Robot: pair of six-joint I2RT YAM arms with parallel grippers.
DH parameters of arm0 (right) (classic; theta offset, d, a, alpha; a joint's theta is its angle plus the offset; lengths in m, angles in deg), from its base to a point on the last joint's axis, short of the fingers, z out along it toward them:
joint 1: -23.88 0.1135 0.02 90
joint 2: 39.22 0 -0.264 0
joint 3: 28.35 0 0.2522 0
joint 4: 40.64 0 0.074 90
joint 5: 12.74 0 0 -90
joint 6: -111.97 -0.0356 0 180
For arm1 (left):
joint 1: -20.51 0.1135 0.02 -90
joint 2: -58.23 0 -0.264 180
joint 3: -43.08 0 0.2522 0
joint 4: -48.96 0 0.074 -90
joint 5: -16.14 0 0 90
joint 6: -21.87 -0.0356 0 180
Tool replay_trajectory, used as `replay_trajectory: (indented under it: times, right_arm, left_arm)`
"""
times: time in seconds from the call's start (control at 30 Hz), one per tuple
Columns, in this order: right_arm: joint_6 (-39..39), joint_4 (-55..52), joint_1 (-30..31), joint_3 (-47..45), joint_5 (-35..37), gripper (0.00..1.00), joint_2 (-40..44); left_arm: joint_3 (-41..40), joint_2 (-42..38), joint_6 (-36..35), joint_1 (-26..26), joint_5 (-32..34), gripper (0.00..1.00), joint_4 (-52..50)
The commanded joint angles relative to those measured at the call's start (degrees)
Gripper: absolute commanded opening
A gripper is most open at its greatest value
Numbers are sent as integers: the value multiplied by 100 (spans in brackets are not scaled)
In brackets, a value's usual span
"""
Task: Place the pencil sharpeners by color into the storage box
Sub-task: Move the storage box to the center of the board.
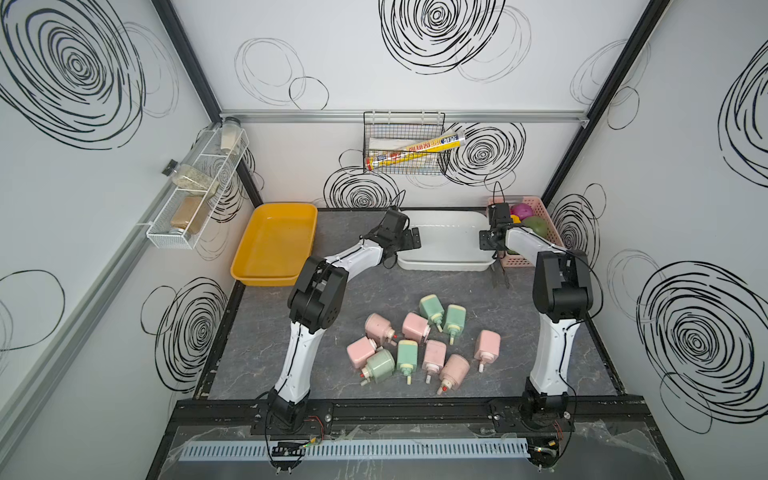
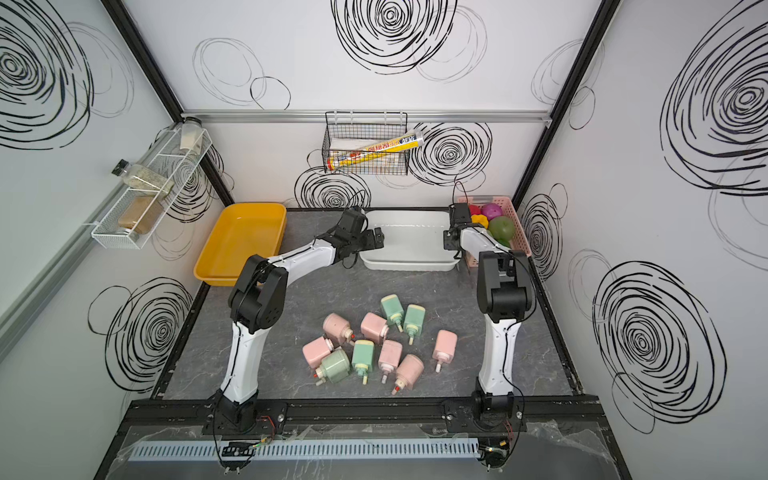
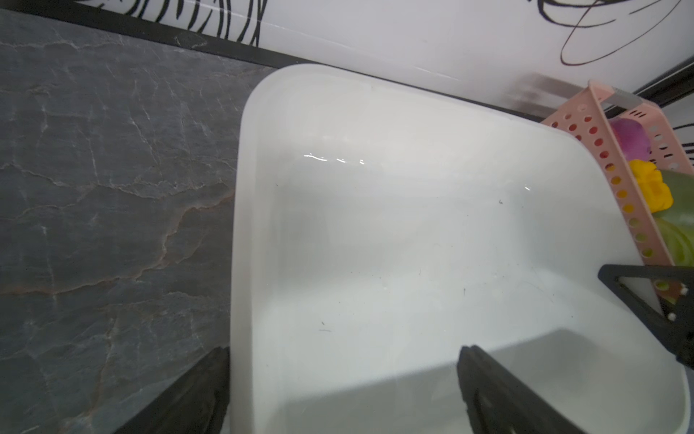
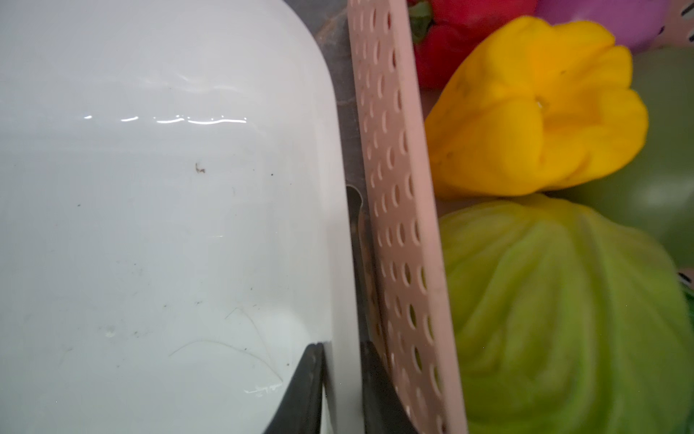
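At the far edge of the worktop, between the yellow box on the left and the pink basket of toy vegetables on the right, sits the white box, and both arms reach to it; the right claw is pinched narrow on the box's right rim, one finger inside the wall and one in the gap beside the basket; the left claw stands wide, straddling the left rim and gripping nothing. Neither claw carries a sharpener; the ten pencil sharpeners lie in a loose cluster on the near middle of the worktop, six pink sharpeners and four green sharpeners, none in either box.

We judge the step in hand to be setting the white box in place ahead of sorting; the sorting itself is not yet begun. Next, we would want the right claw to let go of the rim and lift clear of the basket wall; then an arm must swing to the near cluster, take a sharpener at its edge where neighbours do not crowd the fingers, and carry it to the box meant for its colour; which box takes which colour we cannot tell.
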Motion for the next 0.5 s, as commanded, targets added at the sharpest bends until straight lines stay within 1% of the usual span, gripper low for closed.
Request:
replay_trajectory:
  times: [0.0, 0.13, 0.47]
  right_arm:
    - [-171, -237, -7, 318, 36, 20, -254]
    - [-214, -360, -4, 577, 113, 22, -383]
    - [-139, -350, -3, 673, 172, 35, -288]
  left_arm:
    - [404, 225, -12, -34, -25, 99, -175]
    - [699, 387, -16, -40, -58, 99, -341]
    - [636, 273, 82, -38, -50, 99, -366]
